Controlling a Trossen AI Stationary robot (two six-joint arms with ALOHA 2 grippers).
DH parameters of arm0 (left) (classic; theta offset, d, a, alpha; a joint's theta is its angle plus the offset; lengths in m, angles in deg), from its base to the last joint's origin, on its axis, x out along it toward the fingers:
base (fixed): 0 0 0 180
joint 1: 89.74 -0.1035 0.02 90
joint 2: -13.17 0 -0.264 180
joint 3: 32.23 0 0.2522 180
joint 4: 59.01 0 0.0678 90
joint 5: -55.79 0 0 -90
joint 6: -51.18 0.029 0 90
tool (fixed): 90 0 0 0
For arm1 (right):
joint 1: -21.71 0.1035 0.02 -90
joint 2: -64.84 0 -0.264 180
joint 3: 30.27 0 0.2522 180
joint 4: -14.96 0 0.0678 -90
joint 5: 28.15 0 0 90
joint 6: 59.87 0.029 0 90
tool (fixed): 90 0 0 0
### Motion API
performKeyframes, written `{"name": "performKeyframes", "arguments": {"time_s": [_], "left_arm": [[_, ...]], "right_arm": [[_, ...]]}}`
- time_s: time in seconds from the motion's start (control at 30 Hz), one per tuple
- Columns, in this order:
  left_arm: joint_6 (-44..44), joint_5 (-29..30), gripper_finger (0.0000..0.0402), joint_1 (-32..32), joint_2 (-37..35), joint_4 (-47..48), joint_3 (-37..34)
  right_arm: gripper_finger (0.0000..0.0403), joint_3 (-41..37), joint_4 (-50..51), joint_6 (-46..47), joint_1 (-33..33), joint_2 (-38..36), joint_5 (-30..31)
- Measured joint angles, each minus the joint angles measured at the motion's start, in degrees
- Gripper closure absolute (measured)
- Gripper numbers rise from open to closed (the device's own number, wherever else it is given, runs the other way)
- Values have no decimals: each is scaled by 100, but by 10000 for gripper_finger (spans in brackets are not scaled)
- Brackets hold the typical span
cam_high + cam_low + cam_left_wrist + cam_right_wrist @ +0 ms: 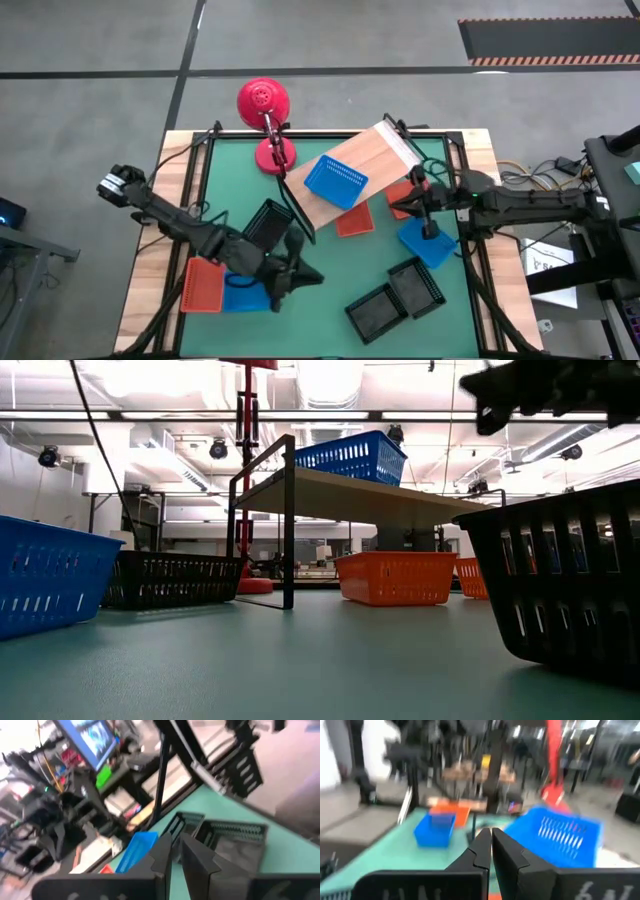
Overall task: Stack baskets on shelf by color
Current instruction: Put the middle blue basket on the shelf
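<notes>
The shelf [365,160], a light wooden board on a black wire frame, stands aslant at the far middle with one blue basket [335,180] on top. Orange baskets lie under its near edge [353,222] and at its right end [398,197]. More baskets rest on the green mat: blue [428,245], black [268,222], two black [395,298], orange [203,283] and blue [243,296]. My left gripper [308,277] [175,855] hovers between the near-left blue basket and the two black ones, fingers almost together, nothing between them. My right gripper [412,197] [491,845] is shut and empty by the shelf's right end.
A round red lamp [265,105] stands at the far edge, left of the shelf. Wooden rails and black frame bars [205,150] border the mat. In the low view a black basket [560,585] stands close on the right and a blue one [50,585] on the left.
</notes>
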Motion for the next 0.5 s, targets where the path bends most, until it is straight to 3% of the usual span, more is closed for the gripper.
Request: {"name": "performKeyframes", "arguments": {"time_s": [0.23, 0.5], "left_arm": [[1, 50, 380, 128, -715, -1671, -1557], [26, 929, 380, 20, -1988, -1820, -2687]], "right_arm": [[394, 1168, 1720, -188, 604, 436, 599], [394, 2343, 3173, 84, 1174, 997, 1258]]}}
